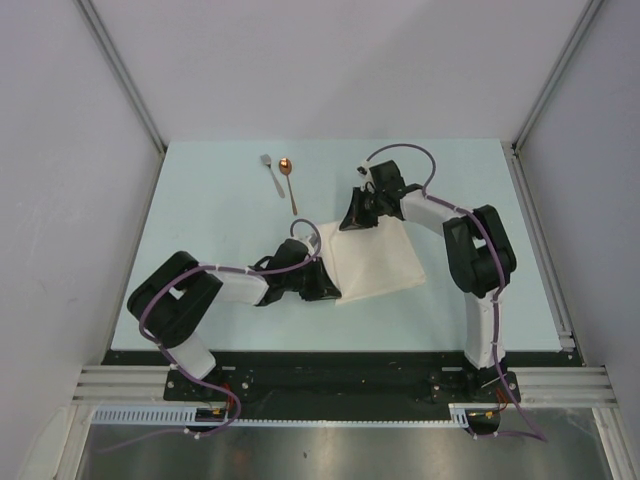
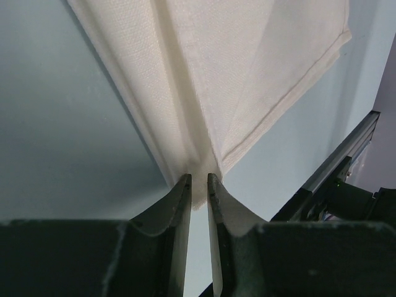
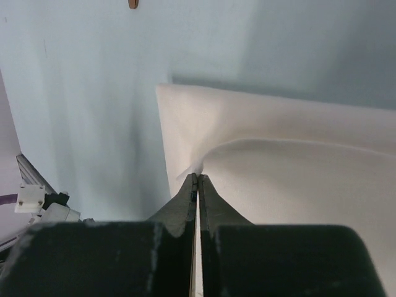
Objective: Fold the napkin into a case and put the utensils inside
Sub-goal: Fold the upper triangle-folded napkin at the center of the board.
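Observation:
The off-white napkin (image 1: pixel 385 262) lies folded over on itself mid-table, roughly square, not a narrow case. My left gripper (image 1: pixel 328 292) is at its near-left corner; in the left wrist view the jaws (image 2: pixel 198 179) stand narrowly apart with the layered corner of the napkin (image 2: pixel 235 74) pinched between their tips. My right gripper (image 1: pixel 352 222) is at the far-left corner, shut on a small raised pinch of the napkin (image 3: pixel 297 185) at its tips (image 3: pixel 198 176). The utensils lie side by side beyond the cloth: the silver fork (image 1: pixel 270 172) and the copper-bowled spoon (image 1: pixel 288 178).
The pale blue table (image 1: pixel 220 220) is walled by white panels on three sides. An aluminium rail (image 1: pixel 330 385) with both arm bases runs along the near edge, and it also shows in the left wrist view as a rail (image 2: pixel 346 148) close to the napkin's corner.

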You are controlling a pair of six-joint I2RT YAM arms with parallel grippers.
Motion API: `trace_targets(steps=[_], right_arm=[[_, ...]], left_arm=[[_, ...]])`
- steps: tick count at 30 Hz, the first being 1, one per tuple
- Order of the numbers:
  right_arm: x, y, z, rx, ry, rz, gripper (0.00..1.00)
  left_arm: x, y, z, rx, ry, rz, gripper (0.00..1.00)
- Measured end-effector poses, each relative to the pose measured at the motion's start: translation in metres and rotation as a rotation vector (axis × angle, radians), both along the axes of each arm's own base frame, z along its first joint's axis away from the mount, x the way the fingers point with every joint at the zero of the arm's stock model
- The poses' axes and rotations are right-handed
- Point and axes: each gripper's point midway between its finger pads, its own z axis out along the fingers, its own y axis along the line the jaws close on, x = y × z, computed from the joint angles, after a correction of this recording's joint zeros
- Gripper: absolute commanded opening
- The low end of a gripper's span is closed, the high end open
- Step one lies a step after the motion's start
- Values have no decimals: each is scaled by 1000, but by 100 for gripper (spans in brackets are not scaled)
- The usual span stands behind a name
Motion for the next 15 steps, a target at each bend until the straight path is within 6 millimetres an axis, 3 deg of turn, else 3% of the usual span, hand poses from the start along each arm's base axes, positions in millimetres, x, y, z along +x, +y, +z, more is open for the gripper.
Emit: trace_targets(steps=[8, 15], right_arm=[[2, 8, -21, 21, 48, 23, 0], [5, 15, -16, 50, 44, 36, 0]], left_arm=[[-1, 2, -1, -2, 0, 12, 22], [-1, 2, -1, -11, 5, 22, 22]])
